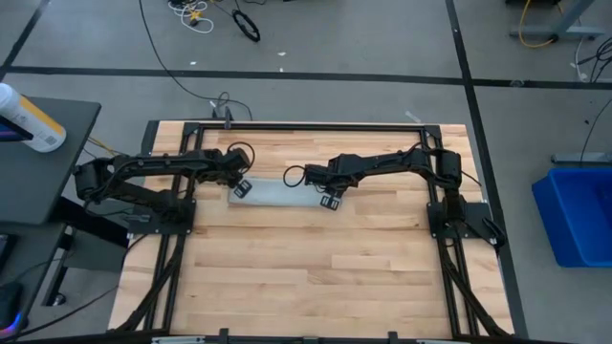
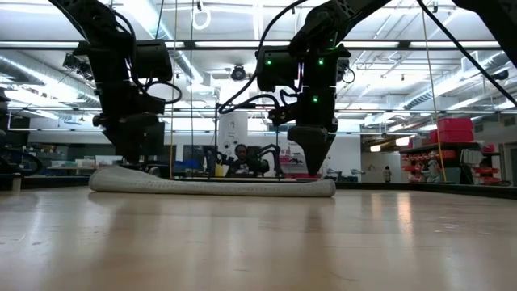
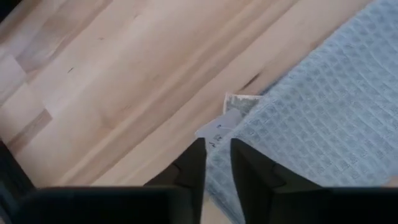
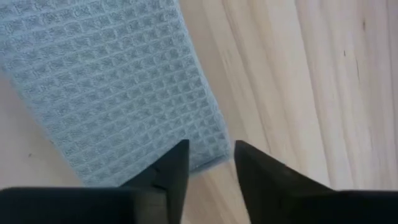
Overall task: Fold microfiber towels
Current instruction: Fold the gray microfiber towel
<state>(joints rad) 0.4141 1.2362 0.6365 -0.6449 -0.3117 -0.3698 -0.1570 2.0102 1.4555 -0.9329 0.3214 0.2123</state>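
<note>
The microfiber towel (image 1: 282,194), pale grey-blue and ribbed, lies folded into a long narrow strip on the wooden table (image 1: 306,277), flat along its whole length (image 2: 210,185). My left gripper (image 1: 241,189) stands over the strip's left end, pointing steeply down. Its fingers are slightly open (image 3: 217,168) beside the corner with the small white tag (image 3: 221,127). My right gripper (image 1: 332,202) stands over the strip's right end, also a little open (image 4: 211,165), astride the towel's corner (image 4: 205,158). My left gripper comes down on the towel's left end (image 3: 236,143) from above, with the edge of the cloth showing in the gap between its fingers. Whether the fingertips touch the cloth I cannot tell. My right gripper comes at the towel's right-end corner (image 4: 208,155) from above, with a finger on each side of it. Whether it touches I cannot tell.
A bright blue bin (image 1: 579,215) stands on the floor off the table's right side. A white bottle (image 1: 24,119) lies on a dark side table at the left. Black frame rails (image 1: 325,125) border the table. Bare wood spreads toward the near edge.
</note>
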